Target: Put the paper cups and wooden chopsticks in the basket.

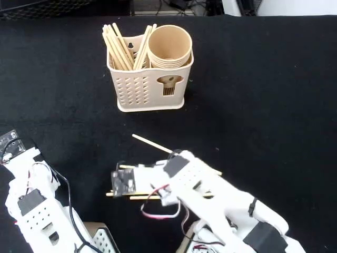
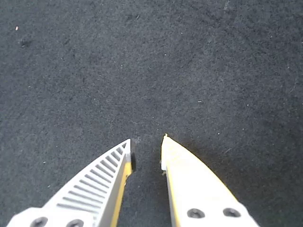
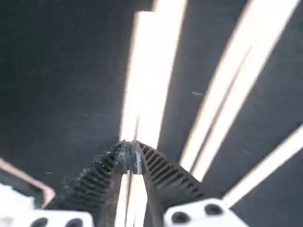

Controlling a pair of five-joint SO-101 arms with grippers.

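A beige slotted basket (image 1: 142, 89) stands at the back of the table. It holds a stack of paper cups (image 1: 169, 46) and a bundle of wooden chopsticks (image 1: 118, 47). In front of it several loose chopsticks lie on the black cloth: one lies diagonally (image 1: 152, 144), others (image 1: 131, 196) lie under my right arm (image 1: 195, 182). My right gripper (image 3: 129, 158) is shut and empty above a chopstick (image 3: 147, 85) that runs on past its fingertips, with more chopsticks (image 3: 227, 113) alongside. My left gripper (image 2: 147, 140) hangs slightly open over bare cloth with nothing between its fingers.
My left arm (image 1: 31, 205) sits at the near left corner, well apart from the basket and the loose chopsticks. Black cloth (image 1: 274, 105) covers the whole table.
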